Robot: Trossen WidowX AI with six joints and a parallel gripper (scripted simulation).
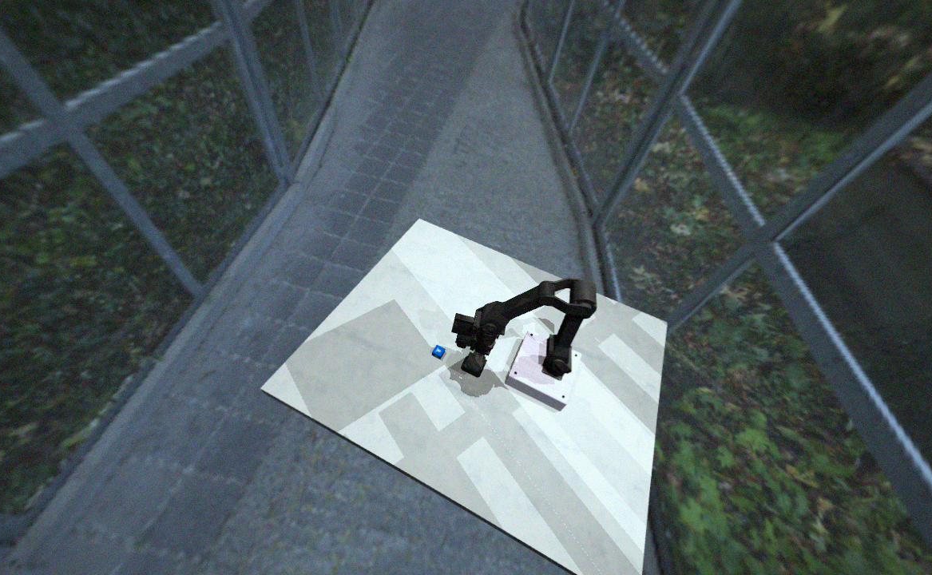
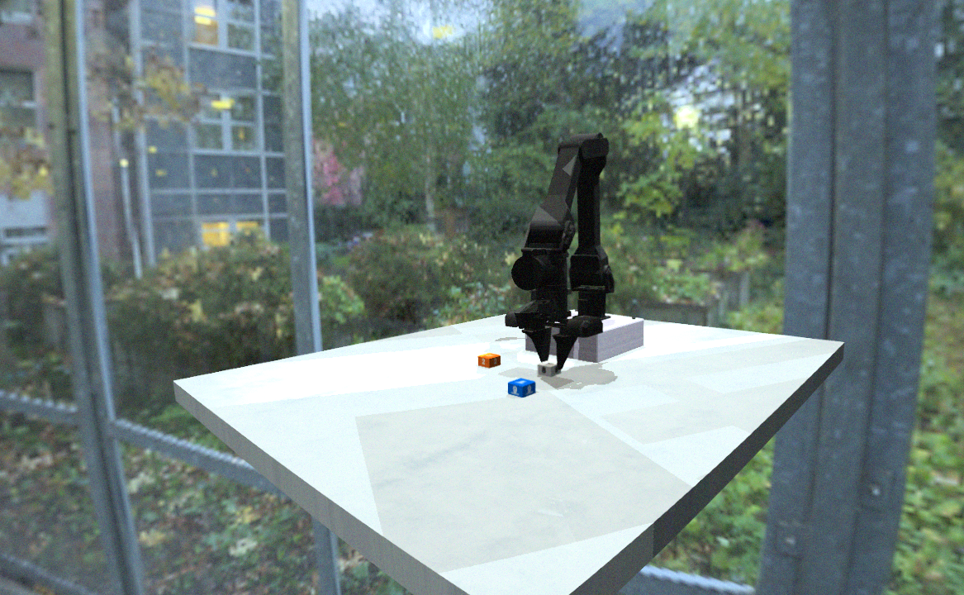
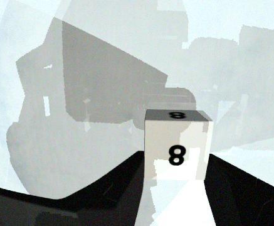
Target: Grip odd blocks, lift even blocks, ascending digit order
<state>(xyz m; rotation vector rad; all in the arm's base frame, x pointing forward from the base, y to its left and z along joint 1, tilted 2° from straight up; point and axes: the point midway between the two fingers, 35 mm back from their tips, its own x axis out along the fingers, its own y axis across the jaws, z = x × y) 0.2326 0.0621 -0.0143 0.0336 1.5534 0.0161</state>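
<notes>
My gripper (image 1: 473,366) (image 2: 552,365) (image 3: 173,160) points down, its fingers closed against two opposite sides of the white block (image 2: 546,368) (image 3: 162,138). That block shows a black 8 on its top and side, and appears to rest on the table (image 1: 354,357) (image 2: 529,473). The arm hides it in the top view. A blue block (image 1: 438,351) (image 2: 521,387) sits a short way off, its digit too small to read surely. An orange block (image 2: 488,361) sits to the left in the exterior view, its digit looking like a 2. It is hidden behind the arm in the top view.
The arm stands on a pale pinkish base box (image 1: 526,371) (image 2: 622,339), close behind the gripper. Shadows of the arm and patches of light lie across the pale table top. The blue and orange blocks are outside the wrist view.
</notes>
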